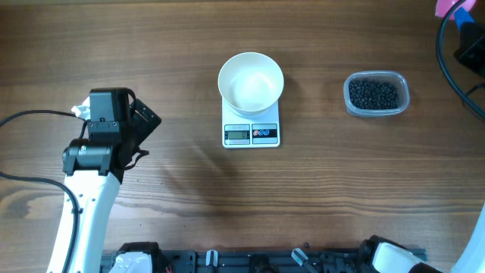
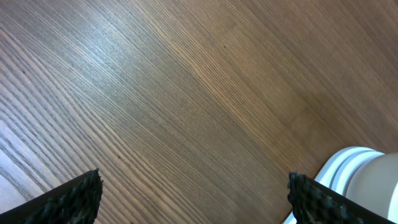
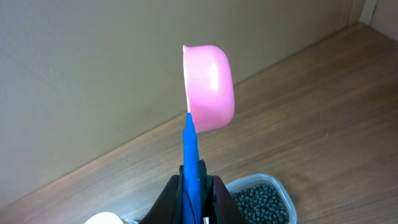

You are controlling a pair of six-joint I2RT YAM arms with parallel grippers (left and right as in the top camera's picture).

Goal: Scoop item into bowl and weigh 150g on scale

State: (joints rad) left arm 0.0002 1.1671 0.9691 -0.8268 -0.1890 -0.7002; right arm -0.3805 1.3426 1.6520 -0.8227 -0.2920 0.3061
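The table [image 1: 151, 45] has lots of bare room on the left. The scale [image 1: 251, 134] holds the bowl [image 1: 251, 82] in the middle, buttons toward the arms. The beans [image 1: 373, 94] lie in a tub [image 1: 351, 97] to the right. The left gripper [image 2: 196, 198] is wide open and empty. The right gripper [image 3: 194, 186] pinches the scoop [image 3: 208, 87], which sticks out at a tilt

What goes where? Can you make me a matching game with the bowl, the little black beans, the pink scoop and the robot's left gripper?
Things
1. bowl
2. beans
3. pink scoop
4. left gripper

Places or states
A. in the clear tub
B. open, over bare table
C. sitting on the scale
D. pinched by its blue handle in the right gripper

Pairs: 1-C, 2-A, 3-D, 4-B
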